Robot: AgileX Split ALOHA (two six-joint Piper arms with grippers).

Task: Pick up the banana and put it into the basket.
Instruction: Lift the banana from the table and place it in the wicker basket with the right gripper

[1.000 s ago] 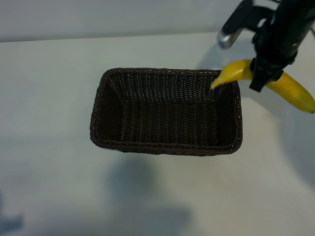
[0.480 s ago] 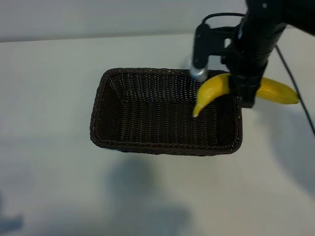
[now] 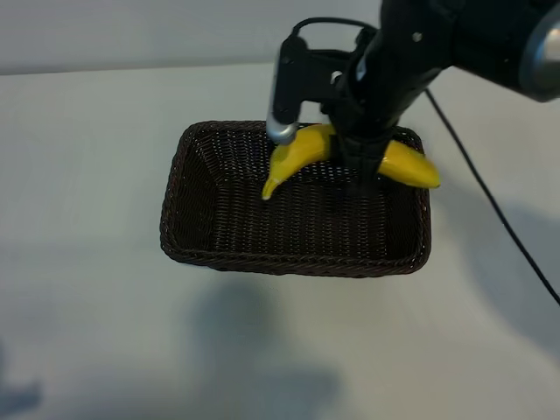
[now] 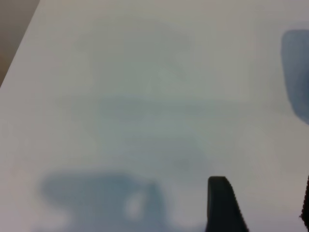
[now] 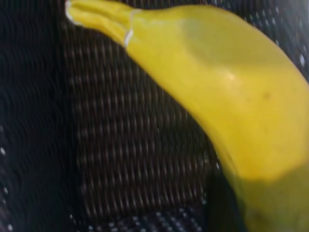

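Note:
The yellow banana (image 3: pixel 297 154) hangs above the inside of the dark brown woven basket (image 3: pixel 289 263), near its far wall. My right gripper (image 3: pixel 359 163) is shut on the banana's middle. The stem end points down to the left and the other end (image 3: pixel 409 165) reaches over the basket's right rim. In the right wrist view the banana (image 5: pixel 222 82) fills the frame, with the basket's weave (image 5: pixel 135 159) beneath it. In the left wrist view my left gripper (image 4: pixel 263 195) stands open over bare table, nothing between its fingers. The left arm is outside the exterior view.
The basket stands on a pale table (image 3: pixel 87 175). The right arm's black cable (image 3: pixel 490 201) trails across the table to the right of the basket. The arm's shadow (image 3: pixel 262 350) lies on the table to the right of the basket.
The right arm has carried the banana leftward, from beyond the basket's right far corner to over the basket's interior. The grip has not changed.

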